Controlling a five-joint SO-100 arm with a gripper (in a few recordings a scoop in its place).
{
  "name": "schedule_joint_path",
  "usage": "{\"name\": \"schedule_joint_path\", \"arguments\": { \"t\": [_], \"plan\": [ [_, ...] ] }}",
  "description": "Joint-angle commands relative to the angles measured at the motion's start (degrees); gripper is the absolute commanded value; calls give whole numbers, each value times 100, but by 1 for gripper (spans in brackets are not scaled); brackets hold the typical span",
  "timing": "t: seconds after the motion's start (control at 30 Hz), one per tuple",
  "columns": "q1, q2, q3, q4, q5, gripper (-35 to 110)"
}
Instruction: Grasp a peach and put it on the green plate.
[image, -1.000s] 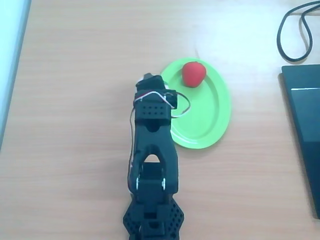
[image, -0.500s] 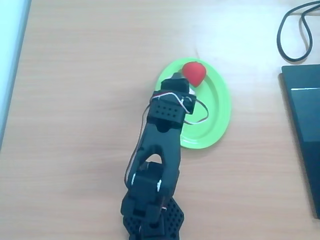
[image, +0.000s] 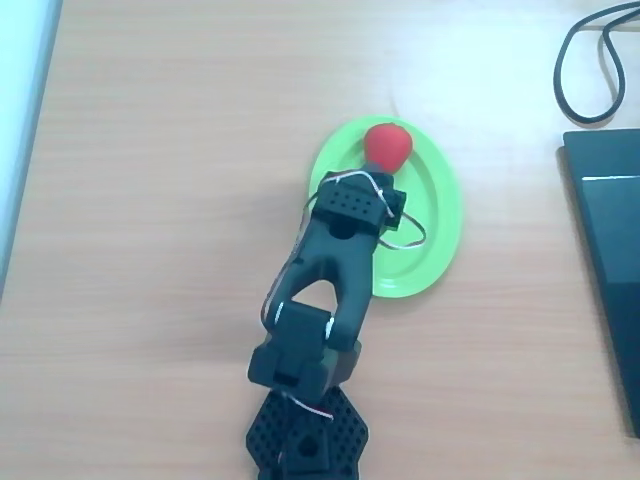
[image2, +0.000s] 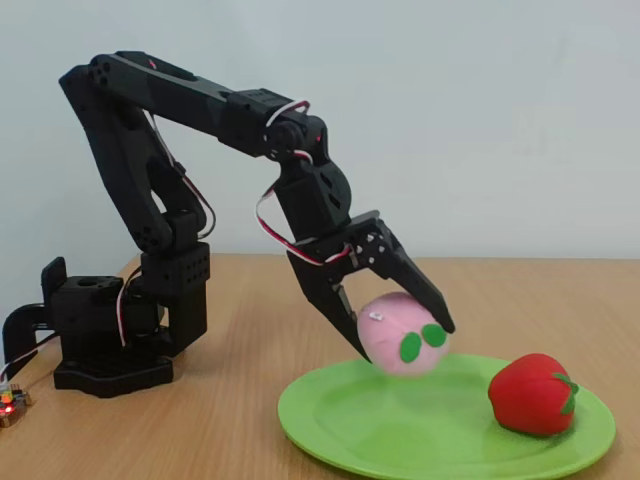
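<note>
Peach (image2: 402, 334), leaves toward camera, between the tool's fingers

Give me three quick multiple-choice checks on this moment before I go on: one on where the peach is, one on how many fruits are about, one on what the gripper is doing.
1. Where is the peach?
A. Lying on the bare table
B. Just above the green plate
C. Resting against the red fruit

2. How many fruits are there in the fixed view?
A. One
B. Two
C. Three

3. What state is the gripper in?
A. Wide open over the table
B. Shut on nothing
C. Opening around the peach

Answers:
1 B: the fixed view shows the peach between the fingers, over the plate's near part, seemingly not yet touching it.
2 B: the pink peach and one red fruit sitting on the plate.
3 C: both fingers are opening to release the peach.
</note>
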Motion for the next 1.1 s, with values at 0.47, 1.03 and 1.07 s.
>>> {"name": "schedule_joint_path", "arguments": {
  "t": [0.47,1.03,1.07],
  "plan": [
    [299,-1538,-888,-105,79,34],
    [237,-1336,-800,-79,70,38],
    [220,-1292,-765,-79,70,39]
  ]
}}
